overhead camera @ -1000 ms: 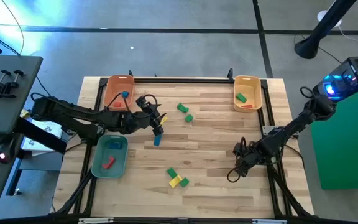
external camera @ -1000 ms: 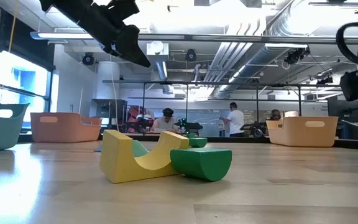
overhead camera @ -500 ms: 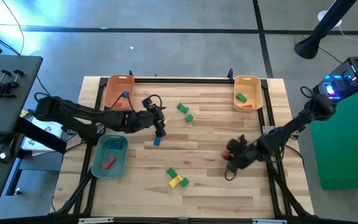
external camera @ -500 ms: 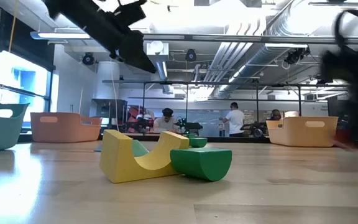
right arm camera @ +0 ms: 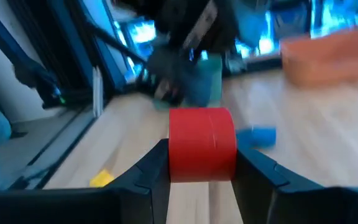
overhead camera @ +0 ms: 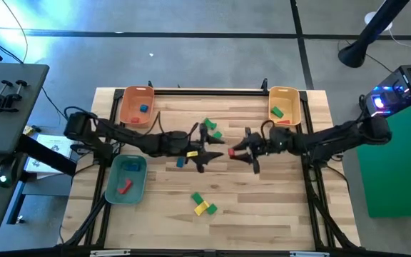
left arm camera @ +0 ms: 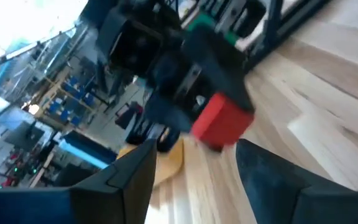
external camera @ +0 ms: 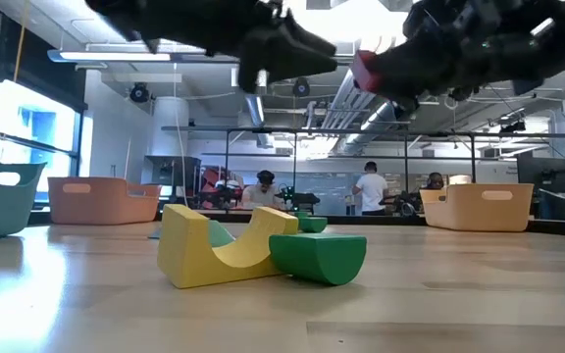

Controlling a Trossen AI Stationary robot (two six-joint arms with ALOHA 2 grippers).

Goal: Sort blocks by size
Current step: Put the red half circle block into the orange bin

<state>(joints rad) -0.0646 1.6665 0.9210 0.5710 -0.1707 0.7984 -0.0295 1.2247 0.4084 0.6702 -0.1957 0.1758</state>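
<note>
Two grippers meet mid-desk in the high view: the right gripper [overhead camera: 235, 153] clamps a red block [overhead camera: 231, 153], facing the left gripper [overhead camera: 211, 152], likely for a handover. In the left wrist view, its fingers [left arm camera: 129, 180] gape empty. The right wrist view shows the block pinched squarely.

The table [overhead camera: 262, 214] is pale wood in planks with visible grain and a light satin sheen, framed by dark metal rails. On it, the yellow arch block [external camera: 214, 250] and the green block [external camera: 317, 257] touching it look smooth and matt. The red block [right arm camera: 202, 144] in the right claw [right arm camera: 202, 162] is equally smooth; the orange tray [overhead camera: 135, 105] at the table's far edge looks like moulded plastic.
</note>
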